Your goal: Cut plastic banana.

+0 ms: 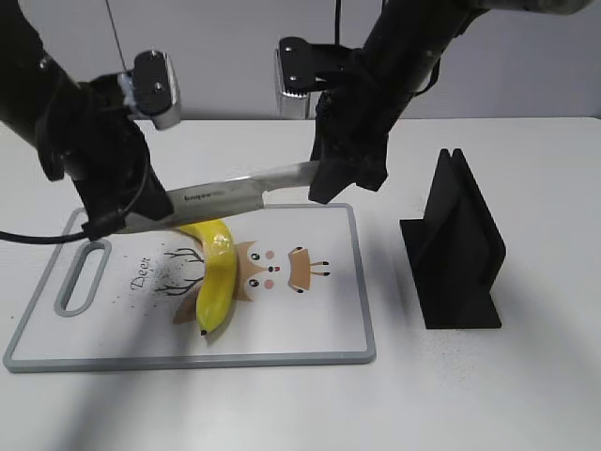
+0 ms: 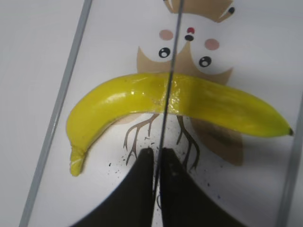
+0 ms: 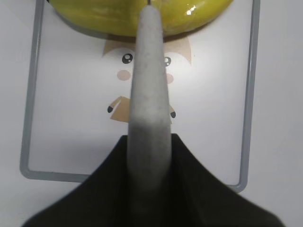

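White table (image 1: 526, 395) carries a cutting board (image 1: 310, 319) toward its left edge, the plastic banana (image 1: 217, 282) lying on it. Both the left end effector (image 1: 131, 218) and the right end effector (image 1: 324, 178) are clenched on a knife (image 1: 235, 195) above the banana.

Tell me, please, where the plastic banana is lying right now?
In the exterior view the plastic banana lies left of centre on the cutting board, over its printed deer picture, directly under the knife that both arms hold across it.

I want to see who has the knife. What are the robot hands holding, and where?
Both hold the knife: left gripper at one end, right gripper at the other.
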